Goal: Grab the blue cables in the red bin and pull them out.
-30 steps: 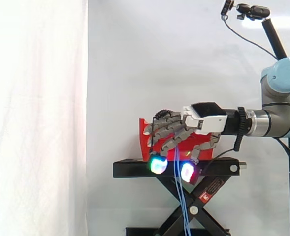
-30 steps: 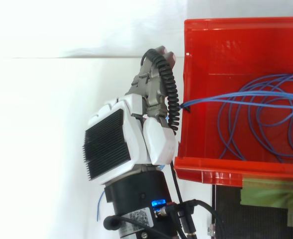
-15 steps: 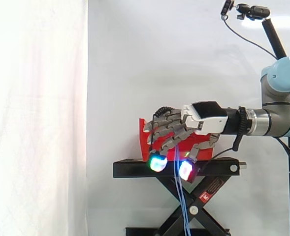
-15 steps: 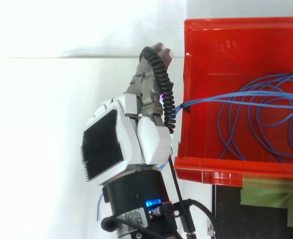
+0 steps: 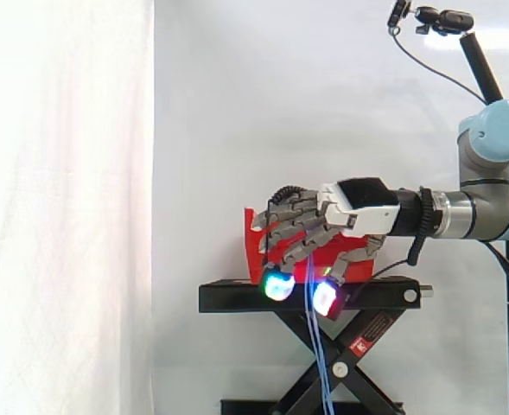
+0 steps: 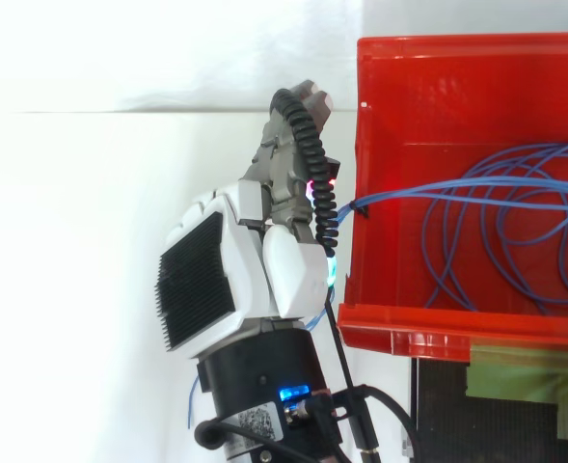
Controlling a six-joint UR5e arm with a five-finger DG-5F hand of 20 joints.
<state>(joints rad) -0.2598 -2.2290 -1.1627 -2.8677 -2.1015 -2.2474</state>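
Observation:
The red bin (image 6: pixel 476 96) stands on a black stand (image 5: pixel 237 296), with coils of blue cables (image 6: pixel 515 222) inside it. A strand leaves through the bin's left wall (image 6: pixel 359 204) and hangs down past the stand as blue cables (image 5: pixel 320 363). My hand (image 5: pixel 358 207) hovers outside that wall, palm down (image 6: pixel 216 275), fingers sloping downward and only slightly bent. The hanging strands drop through the wide gap between one glowing fingertip (image 5: pixel 278 286) and the thumb's pad (image 5: pixel 325 299); I see no pinch on them.
A black scissor lift (image 5: pixel 340 363) carries the stand. A white curtain hangs behind and to the left. A camera on a dark pole (image 5: pixel 444 19) stands at the upper right. A green-edged black board (image 6: pixel 515 395) lies below the bin in the top view.
The hand has stayed in place beside the bin's wall, turning a little. The cables in the bin have not moved.

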